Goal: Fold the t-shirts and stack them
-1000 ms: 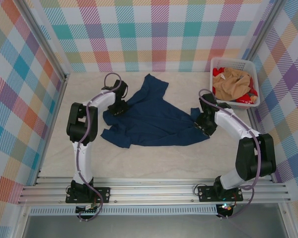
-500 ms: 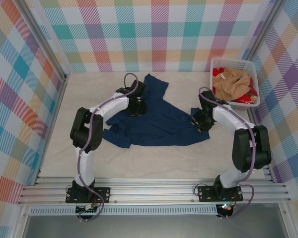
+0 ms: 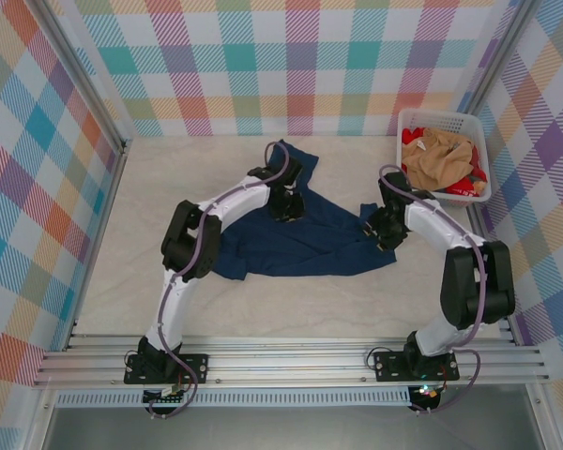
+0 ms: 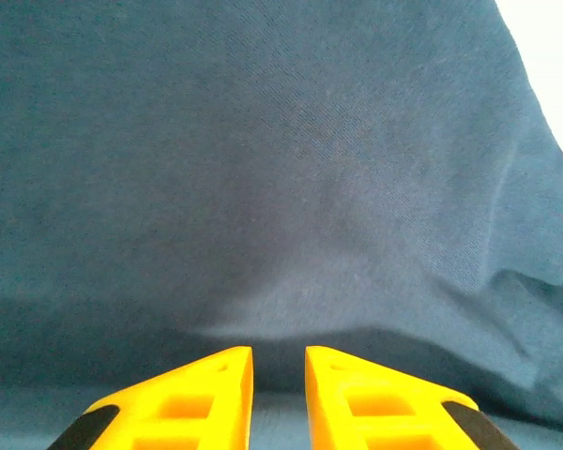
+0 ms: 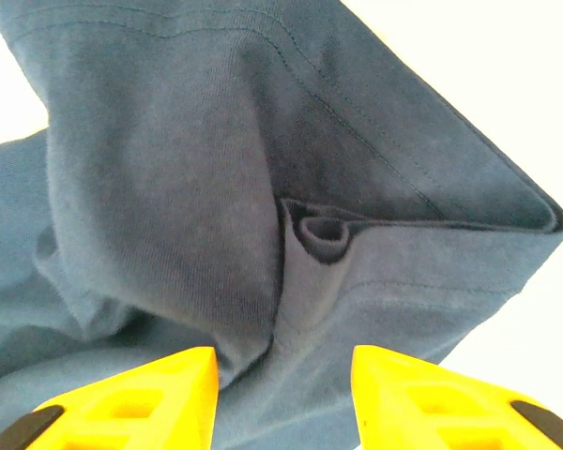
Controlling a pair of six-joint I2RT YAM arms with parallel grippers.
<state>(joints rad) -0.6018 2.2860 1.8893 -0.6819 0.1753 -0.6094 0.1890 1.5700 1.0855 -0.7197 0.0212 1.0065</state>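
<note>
Barely begun | navy t-shirt (image 3: 310,239) is lying crumpled, unfolded on the counter (image 3: 169,187) between both pincers | left pincer (image 4: 279,354) is hovering over soft matte knit, nearly closed | right pincer (image 5: 283,361) is straddling a stitched hem fold, grip unclear | tan and red t-shirts (image 3: 441,155) are waiting in the lattice basket (image 3: 408,120) beyond the right pincer

We record three upright walls of pastel plaid cloth (image 3: 300,66) enclosing a flat cream-coloured tabletop (image 3: 122,281), which is evenly and softly lit. Slim bare-metal posts (image 3: 80,70) stand at the back corners. Along the near edge we note a silver aluminium rail frame (image 3: 291,361), with a dull grey metal sheet (image 3: 310,427) below it.
</note>
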